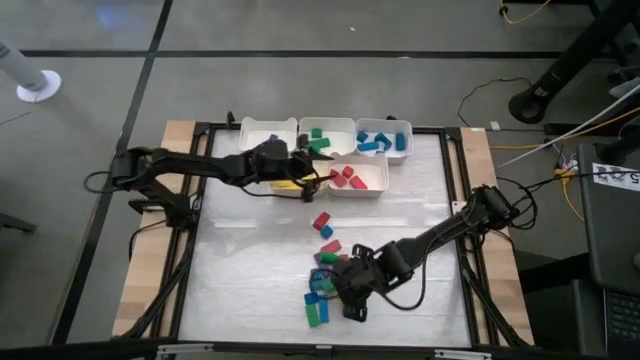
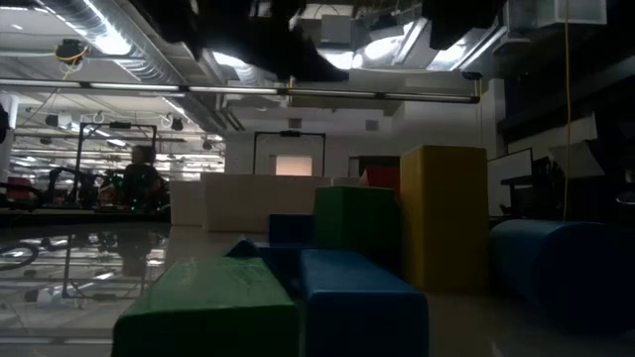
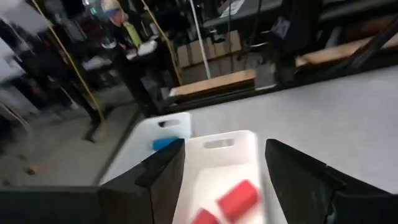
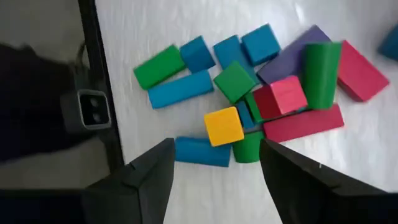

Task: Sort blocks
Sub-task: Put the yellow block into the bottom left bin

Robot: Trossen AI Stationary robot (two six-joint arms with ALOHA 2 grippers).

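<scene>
The unsorted blocks lie in a heap (image 1: 322, 290) at the table's near middle; the right wrist view shows a yellow cube (image 4: 224, 125), blue, green, red and purple pieces there. Two red blocks (image 1: 321, 221) and a blue one lie loose just beyond the heap. My right gripper (image 4: 216, 144) hangs open above the heap's right side, holding nothing. My left gripper (image 3: 224, 146) is open and empty above the white bin with red blocks (image 3: 239, 198), at that bin's left end (image 1: 316, 174).
Five white bins sit at the table's far side: one with a purple block (image 1: 270, 133), one with green (image 1: 327, 135), one with blue (image 1: 383, 140), the red one (image 1: 372, 182), and one with yellow (image 1: 285, 184) partly under my left arm. A black frame (image 1: 455, 200) borders the white mat.
</scene>
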